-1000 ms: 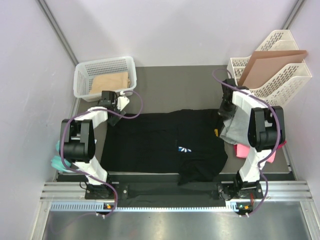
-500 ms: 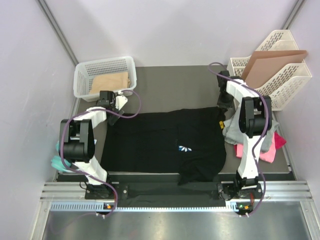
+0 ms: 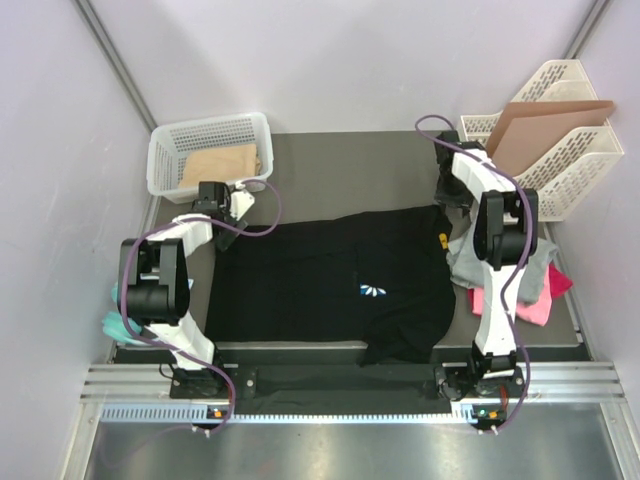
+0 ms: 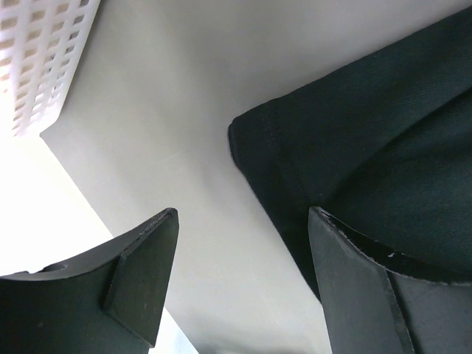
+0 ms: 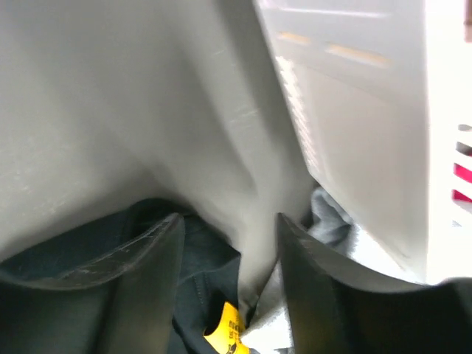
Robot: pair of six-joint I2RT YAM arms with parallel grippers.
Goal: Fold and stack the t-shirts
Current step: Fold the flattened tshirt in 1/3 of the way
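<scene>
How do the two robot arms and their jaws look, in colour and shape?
The left arm and right arm have white links and chunky black joints. A purple cable loops along each. The jaws are dark, flat, slightly curved plates with pale scuffed edges.

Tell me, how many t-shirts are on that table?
At least 4: a teal one at the left, partly under the left arm, a black one spread in the middle, a grey one crumpled at the right, a pink one partly under it. The right arm hides parts; more may lie beneath.
</scene>
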